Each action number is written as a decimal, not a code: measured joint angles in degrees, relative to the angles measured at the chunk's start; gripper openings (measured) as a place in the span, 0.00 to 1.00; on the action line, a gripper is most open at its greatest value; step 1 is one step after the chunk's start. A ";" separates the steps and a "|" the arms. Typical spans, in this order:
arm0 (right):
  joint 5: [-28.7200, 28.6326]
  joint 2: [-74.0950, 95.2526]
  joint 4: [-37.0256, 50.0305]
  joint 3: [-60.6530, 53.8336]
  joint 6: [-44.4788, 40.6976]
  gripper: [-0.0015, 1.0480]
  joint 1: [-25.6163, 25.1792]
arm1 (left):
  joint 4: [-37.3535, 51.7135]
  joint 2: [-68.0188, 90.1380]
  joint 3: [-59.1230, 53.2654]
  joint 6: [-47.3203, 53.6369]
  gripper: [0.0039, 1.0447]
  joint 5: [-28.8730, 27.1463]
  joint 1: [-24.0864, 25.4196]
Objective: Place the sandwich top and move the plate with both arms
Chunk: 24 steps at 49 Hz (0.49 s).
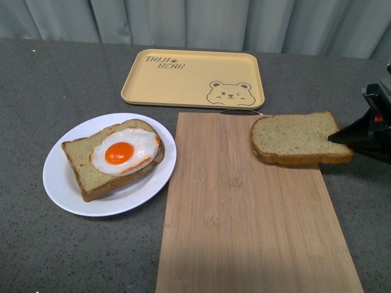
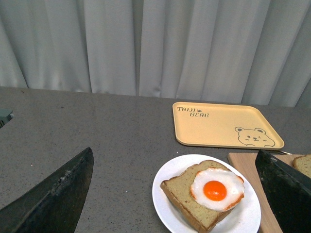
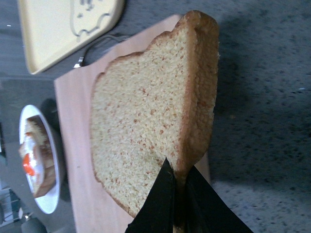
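Plain brown speckled bread slice (image 1: 297,139) (soft, light) is clamped at its crust between black right gripper (image 3: 179,174) jaws; left gripper (image 2: 172,190) jaws are spread.

plate (image 1: 61,174) left of board (image 1: 244,232) | tray (image 1: 183,82) behind | sandwich top (image 1: 296,139) over board's far right

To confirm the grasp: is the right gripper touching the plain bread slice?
Touching. In the right wrist view, the right gripper pinches the crust of the sandwich top between its fingers.
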 joint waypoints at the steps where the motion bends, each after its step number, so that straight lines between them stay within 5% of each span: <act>1: -0.90 -0.79 0.66 -0.50 0.24 0.02 0.07 | 0.00 0.00 0.00 0.02 0.94 0.00 0.00; 12: -13.22 -10.08 5.62 -2.82 0.39 0.02 7.04 | 0.00 0.00 0.00 0.00 0.94 0.00 0.00; 24: -14.49 -4.39 -1.36 6.67 -5.70 0.02 17.49 | 0.00 0.00 0.00 0.00 0.94 0.00 0.00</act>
